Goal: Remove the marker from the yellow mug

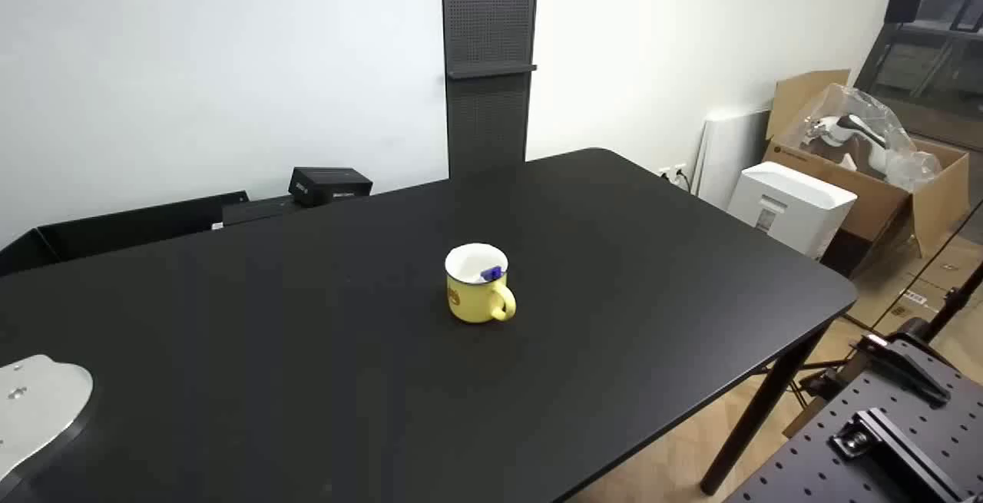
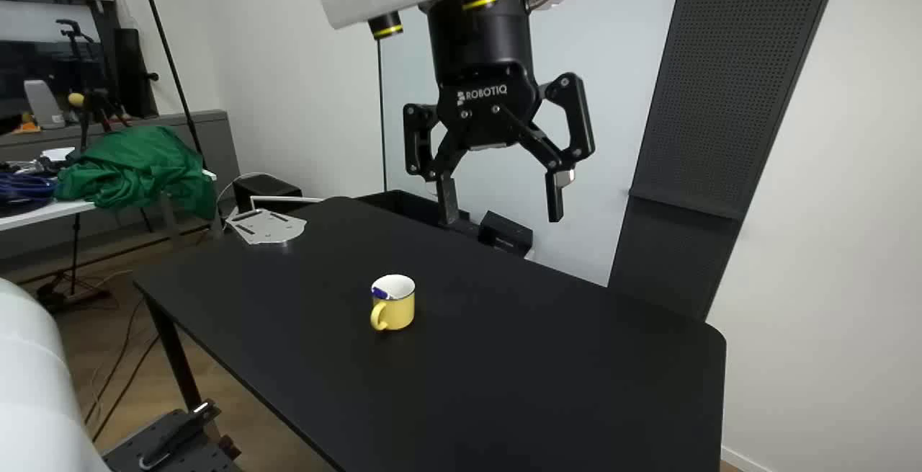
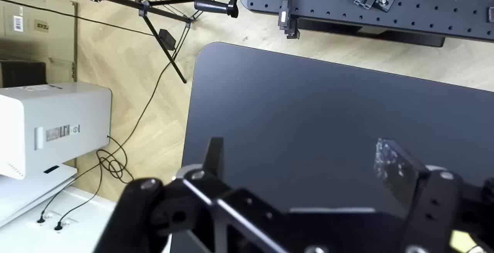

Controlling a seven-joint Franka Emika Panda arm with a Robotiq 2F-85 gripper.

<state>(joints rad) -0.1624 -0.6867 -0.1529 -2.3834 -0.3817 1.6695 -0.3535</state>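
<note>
The yellow mug (image 1: 470, 302) stands upright on the black table, and it also shows in an exterior view (image 2: 401, 312). The marker leans inside the mug, and its dark blue end (image 1: 491, 273) shows at the rim near the handle; this end also shows in an exterior view (image 2: 379, 292). The rest of the marker is mostly hidden by the mug. My gripper (image 2: 501, 218) is open and empty, high above the table. In the wrist view, the open fingers (image 3: 299, 145) have bare table below, and a bit of the yellow mug (image 3: 461, 241) shows at the lower right.
The black table (image 1: 614, 273) has rounded corners. A flat silver metal plate (image 2: 268, 227) lies at one end. Black boxes (image 2: 506, 234) stand behind the table's edge. A perforated dark plate (image 3: 386, 9) lies beyond another edge. A white wall runs behind.
</note>
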